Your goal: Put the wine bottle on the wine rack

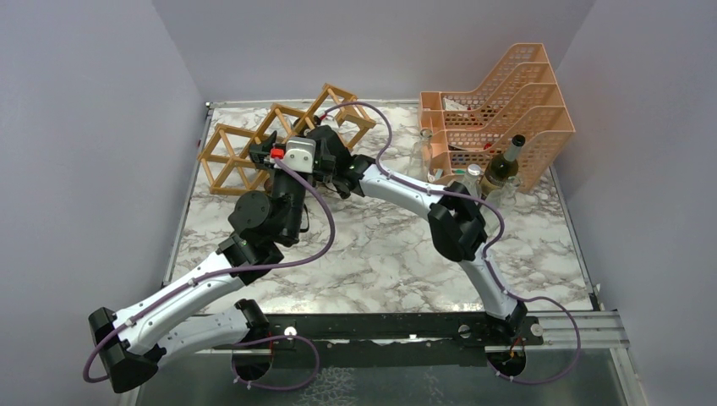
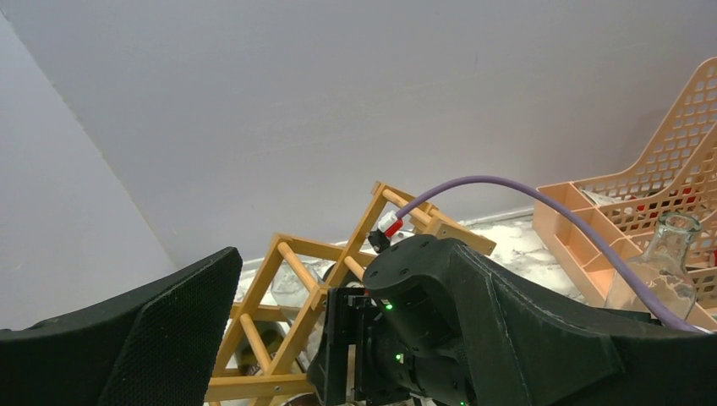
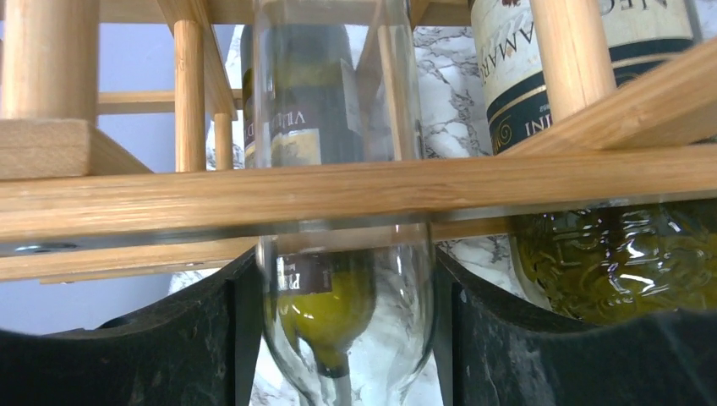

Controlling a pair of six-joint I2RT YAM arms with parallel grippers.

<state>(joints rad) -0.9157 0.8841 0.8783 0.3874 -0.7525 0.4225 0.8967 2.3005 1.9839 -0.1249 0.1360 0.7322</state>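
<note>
My right gripper point(image 3: 342, 359) is opening around the clear glass wine bottle point(image 3: 342, 309), which sits partway into a cell of the light-brown wooden lattice rack point(image 3: 355, 190) at far left. The left gripper point(image 1: 276, 158) stands apart beside it. The insertion looks unfinished, so next I'd re-grip and slide the bottle deeper, then release.

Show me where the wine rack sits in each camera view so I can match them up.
Top external: wine rack at upper left, at the far side of the table.
Left wrist: lower centre, rising toward the right.
Right wrist: fills the frame, its rail crossing the clear bottle between the right fingers.
Shared landmark: the marble tabletop under the rack.
</note>
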